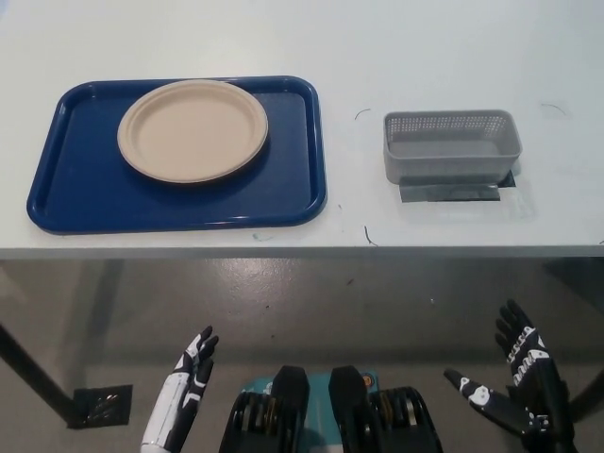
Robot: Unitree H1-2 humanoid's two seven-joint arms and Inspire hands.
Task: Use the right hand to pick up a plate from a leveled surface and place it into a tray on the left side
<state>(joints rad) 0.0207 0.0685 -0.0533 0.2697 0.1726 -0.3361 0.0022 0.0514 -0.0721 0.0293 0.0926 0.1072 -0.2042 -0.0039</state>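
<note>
The plate (192, 130) lies flat in the tray (283, 193), toward the tray's far side and a little right of its middle, its far rim close to the tray's far edge. The blue tray sits on the left part of the white worktop (396, 47), its near edge close to the worktop's near edge. To the right, well apart from the tray, a grey basket (451, 144) stands on the worktop with nothing in it; a strip of dark tape (449, 192) shows under its near side.

Both hands hang below the worktop's near edge, over the grey floor (311, 302). The black right hand (517, 387) is at the lower right, fingers spread and pointing up, holding nothing. The white left hand (186, 392) rests at the lower left, fingers straight and also holding nothing. Neither hand touches the worktop or anything on it.
</note>
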